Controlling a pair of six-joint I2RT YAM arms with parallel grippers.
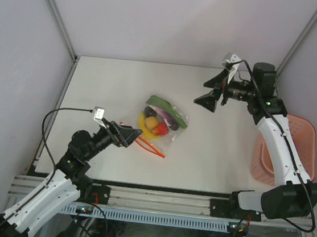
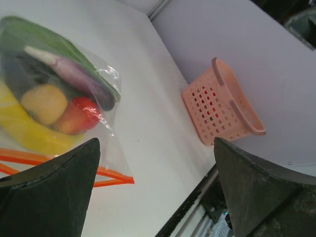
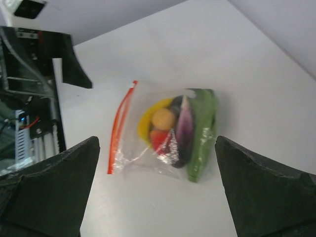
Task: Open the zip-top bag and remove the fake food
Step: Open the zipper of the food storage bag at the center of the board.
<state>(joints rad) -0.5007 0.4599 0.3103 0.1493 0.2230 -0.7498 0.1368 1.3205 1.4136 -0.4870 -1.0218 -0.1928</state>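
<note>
Either side of the zip-top bag [image 1: 161, 121], left claw [image 1: 135, 134] and right claw [image 1: 207, 93] gape empty; a shallow pinch may merely drag it.

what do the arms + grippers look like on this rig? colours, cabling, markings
Both arms have white shell links, black joints and small green status lights. The left arm has a thin black cable running to a white connector at the wrist; the right arm has much the same. The left gripper and right gripper have matte black, wedge-shaped fingers. No legible markings.
</note>
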